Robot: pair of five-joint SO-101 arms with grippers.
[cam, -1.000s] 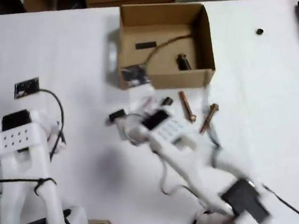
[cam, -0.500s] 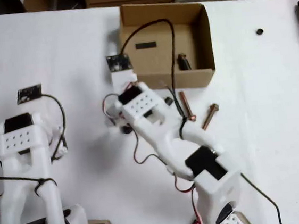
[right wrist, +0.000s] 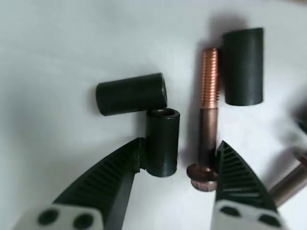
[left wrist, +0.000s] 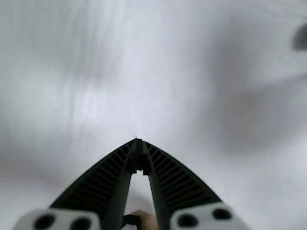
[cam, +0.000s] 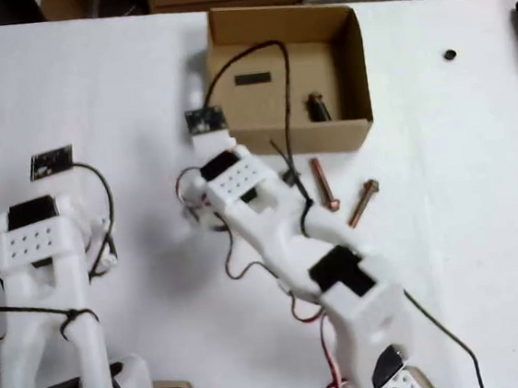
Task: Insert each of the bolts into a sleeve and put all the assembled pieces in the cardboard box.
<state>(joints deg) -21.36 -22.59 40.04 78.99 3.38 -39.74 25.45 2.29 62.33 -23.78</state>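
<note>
At least four black sleeves (right wrist: 161,142) and three copper bolts (cam: 323,184) loose beside the open cardboard box (cam: 313,138); dark piece (cam: 318,107) inside.

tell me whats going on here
The right gripper is open over the white table in front of the brown cardboard box, its jaws straddling one black cylindrical sleeve and a copper-coloured bolt. At least three more black sleeves and two more bolts lie nearby. One dark piece is in the box. The left gripper is shut, over bare table.

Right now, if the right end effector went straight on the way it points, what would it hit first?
Likely the black sleeve and the copper bolt lying between its open jaws: the right end effector straddles both. Beyond them lies a second sleeve, crosswise. Depth is unclear.
</note>
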